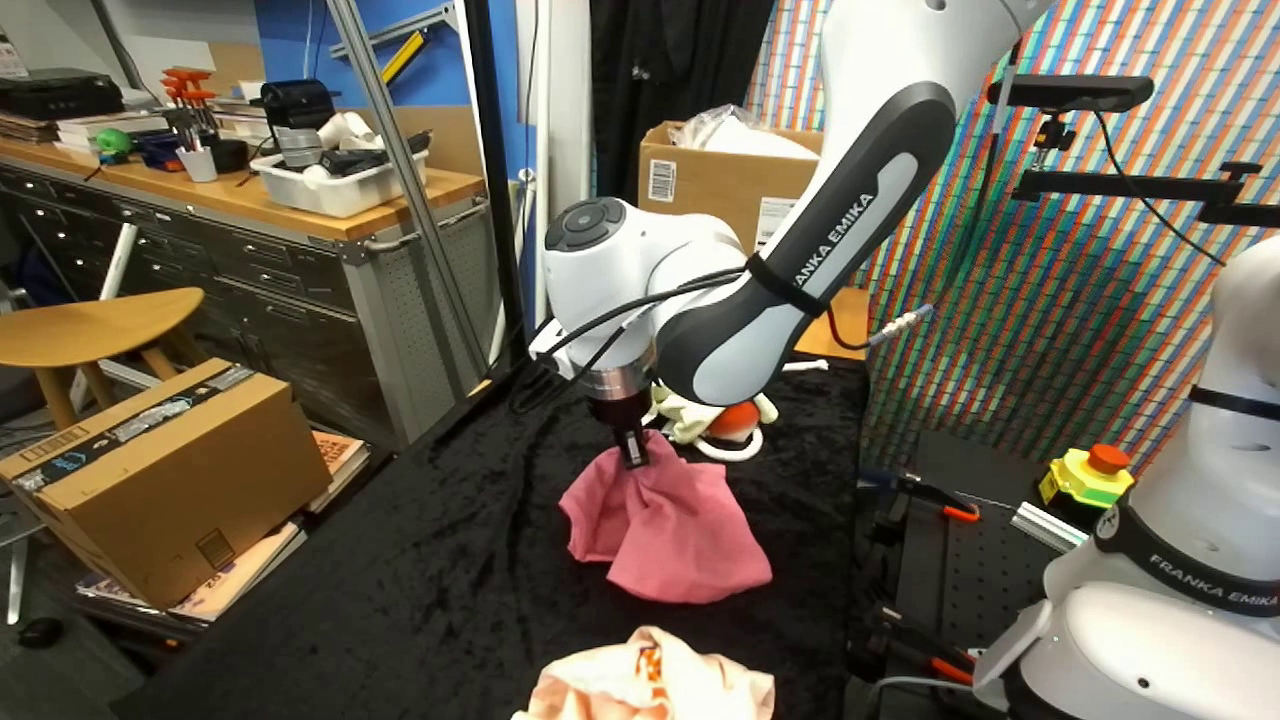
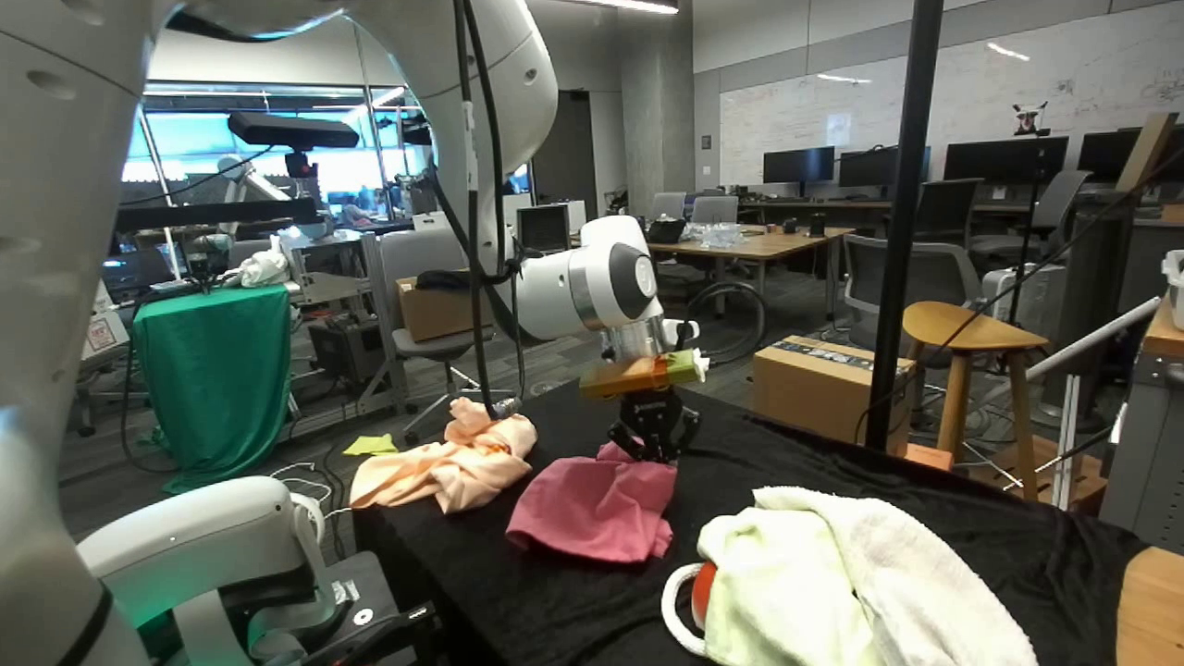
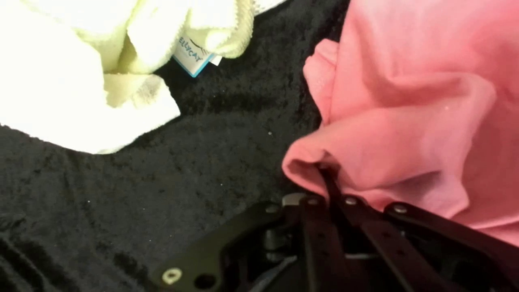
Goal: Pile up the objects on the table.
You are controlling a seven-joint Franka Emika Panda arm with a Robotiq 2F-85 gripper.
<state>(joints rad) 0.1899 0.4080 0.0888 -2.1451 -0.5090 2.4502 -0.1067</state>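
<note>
Clamping with the pincer (image 1: 634, 458) a gathered peak of the pink cloth (image 1: 690, 545), placed between the peach cloth (image 2: 462, 467) and the pale heap (image 2: 786, 573) on the black surface (image 1: 420, 590). Probably pinched at this upper fold for easier lifting. Not piled on any neighbour yet; next, perhaps, to carry over one and lower there.

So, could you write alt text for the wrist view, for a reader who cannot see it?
A robot gripper at the bottom is closed on a fold of pink cloth, which fills much of the right side. Pale yellow fabric, partly washed out, lies on a black surface at upper left, a tag lettered ELLYCAT at its edge.
</note>
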